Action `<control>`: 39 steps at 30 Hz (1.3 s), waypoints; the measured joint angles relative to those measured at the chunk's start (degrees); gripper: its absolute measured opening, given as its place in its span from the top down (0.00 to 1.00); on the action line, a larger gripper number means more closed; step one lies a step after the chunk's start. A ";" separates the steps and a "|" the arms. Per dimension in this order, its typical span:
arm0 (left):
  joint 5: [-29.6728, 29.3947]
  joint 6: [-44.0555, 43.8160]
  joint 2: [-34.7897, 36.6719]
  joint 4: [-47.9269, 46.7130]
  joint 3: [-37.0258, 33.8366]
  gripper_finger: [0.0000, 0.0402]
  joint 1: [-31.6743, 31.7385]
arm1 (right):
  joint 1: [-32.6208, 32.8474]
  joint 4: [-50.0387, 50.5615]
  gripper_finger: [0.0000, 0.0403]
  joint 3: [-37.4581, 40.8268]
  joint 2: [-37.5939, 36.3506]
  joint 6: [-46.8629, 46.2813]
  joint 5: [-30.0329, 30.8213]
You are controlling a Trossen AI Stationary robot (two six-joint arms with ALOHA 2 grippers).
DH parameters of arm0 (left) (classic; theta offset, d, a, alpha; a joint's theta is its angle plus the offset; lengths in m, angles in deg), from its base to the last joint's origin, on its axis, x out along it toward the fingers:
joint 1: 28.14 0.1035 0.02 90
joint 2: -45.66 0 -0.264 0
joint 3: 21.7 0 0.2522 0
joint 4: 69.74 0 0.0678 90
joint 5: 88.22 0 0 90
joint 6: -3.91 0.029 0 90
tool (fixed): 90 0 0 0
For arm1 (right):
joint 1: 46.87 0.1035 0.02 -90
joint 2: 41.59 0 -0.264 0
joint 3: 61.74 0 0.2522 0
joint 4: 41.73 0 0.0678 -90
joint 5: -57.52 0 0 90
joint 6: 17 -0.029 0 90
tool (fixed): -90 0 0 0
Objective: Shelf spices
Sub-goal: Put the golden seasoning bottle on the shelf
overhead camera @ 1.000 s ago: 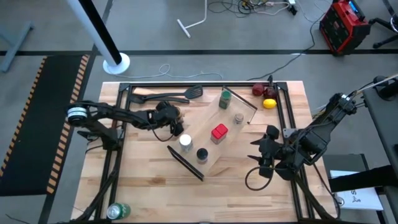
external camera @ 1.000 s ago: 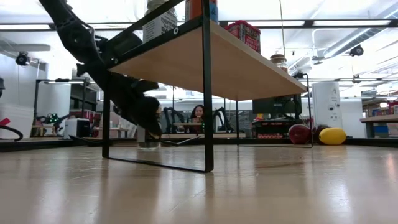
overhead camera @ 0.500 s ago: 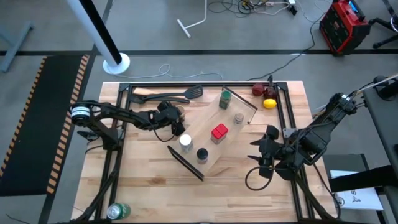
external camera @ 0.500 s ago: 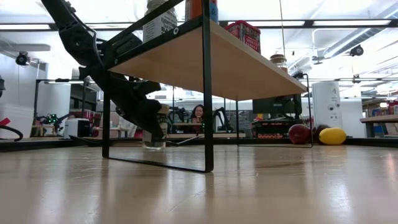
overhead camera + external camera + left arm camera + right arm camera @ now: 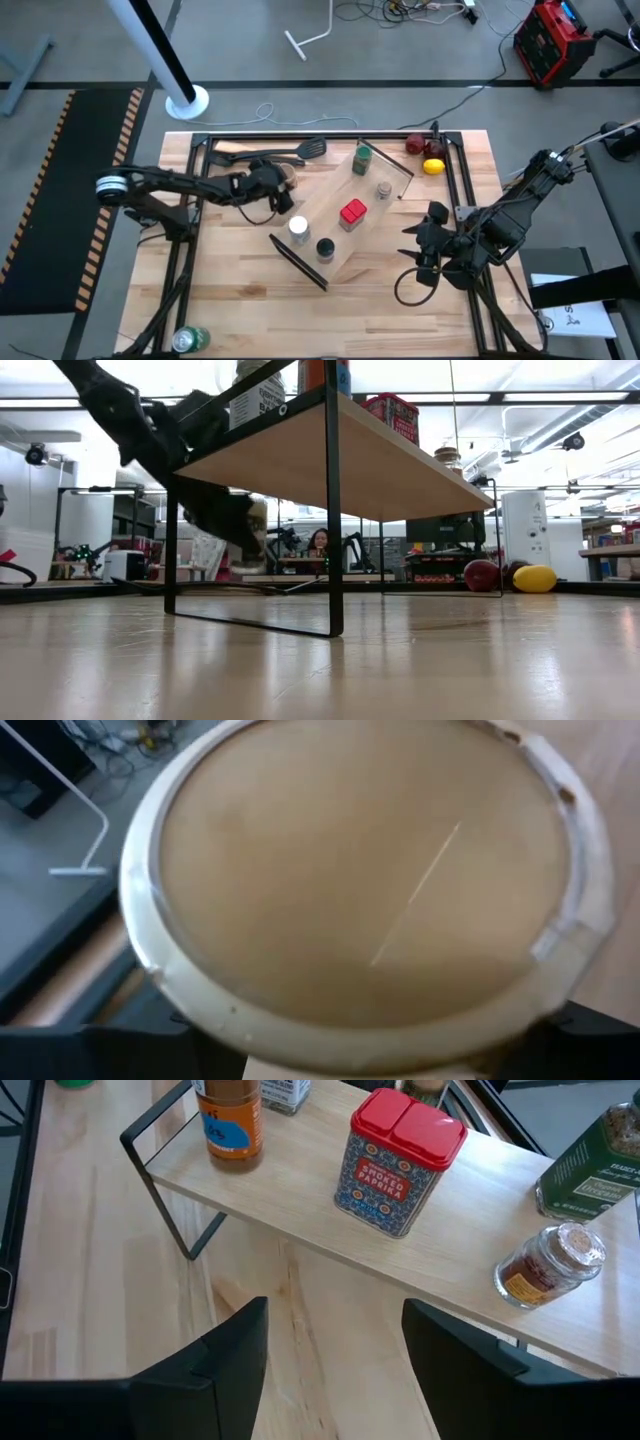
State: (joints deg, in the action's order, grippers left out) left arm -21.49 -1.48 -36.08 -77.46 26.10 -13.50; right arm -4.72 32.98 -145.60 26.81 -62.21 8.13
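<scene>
The shelf (image 5: 345, 215) is a pale board on thin black legs in the middle of the table. On it stand the green jar (image 5: 362, 158), silver-topped shaker (image 5: 384, 189), red tin (image 5: 352, 213), white-capped jar (image 5: 298, 228) and black-capped jar (image 5: 325, 248). My left gripper (image 5: 279, 192), just left of the shelf, is shut on the tan-lidded jar, whose round end fills the left wrist view. My right gripper (image 5: 335, 1370) hangs open to the right of the shelf, holding nothing. My left gripper holds the tan-lidded jar between its two fingers, one on each side of its round wall (image 5: 175, 1010). The fingers (image 5: 95, 1045) come slanting down from the table's left. The jar is lifted clear of the table and looks tilted.
A black tube frame (image 5: 200, 140) borders the table. Two black spatulas (image 5: 270, 155) lie at the far side, left of the shelf. A yellow lemon (image 5: 432, 167) and dark red fruit (image 5: 415, 145) sit at the far right, and a green can (image 5: 190, 340) at the near left.
My left gripper has risen with the tan-lidded jar. The jar stood on the table a second ago and now hangs clear above it, tipped over somewhat.
</scene>
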 joint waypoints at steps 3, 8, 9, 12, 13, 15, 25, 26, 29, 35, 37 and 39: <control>0.12 0.70 4.65 -1.61 0.00 0.34 0.66 | 0.00 -0.01 0.48 0.02 0.00 0.00 0.00; 3.32 2.34 11.60 -5.87 1.75 0.34 1.12 | 0.00 -0.17 0.46 0.15 0.00 -0.18 0.10; 3.34 2.58 12.40 -8.28 3.31 0.34 1.16 | 0.00 -0.10 0.46 0.29 0.00 -0.18 0.31; 3.30 2.91 14.09 -15.83 9.77 0.34 1.26 | -0.02 -0.36 0.45 0.85 0.00 -0.20 1.19; 3.28 2.92 14.22 -18.48 12.30 0.34 1.28 | 0.00 -0.50 0.45 1.01 0.00 -0.20 1.37; 3.31 2.80 13.81 -24.33 17.97 0.34 1.26 | -0.02 -0.54 0.46 1.32 0.00 -0.35 1.41; 14.70 -2.85 8.97 -35.89 36.86 0.34 0.33 | 0.49 -9.89 0.49 9.56 0.00 -1.69 3.64; 15.02 -2.97 8.60 -36.07 37.73 0.34 -0.07 | 0.81 -10.99 0.49 10.87 0.00 -1.96 4.36; 15.00 -5.05 7.20 -36.09 39.69 0.34 -1.35 | 2.19 -13.75 0.48 14.81 -0.02 -4.45 7.15; 14.78 -9.08 1.96 -36.44 41.98 0.34 -5.67 | 3.87 -20.79 0.48 21.73 -0.04 -9.85 11.05; 14.71 -9.67 -0.15 -36.42 43.09 0.34 -7.11 | 3.87 -22.92 0.49 23.48 -0.04 -10.62 11.05; 13.66 -9.96 -2.15 -36.46 44.63 0.34 -8.48 | 3.87 -24.35 0.50 24.38 -0.04 -10.80 11.06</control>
State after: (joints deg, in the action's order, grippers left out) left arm -7.83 -11.44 -38.24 -113.91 70.74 -21.97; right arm -0.85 8.63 -121.23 26.77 -73.01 19.20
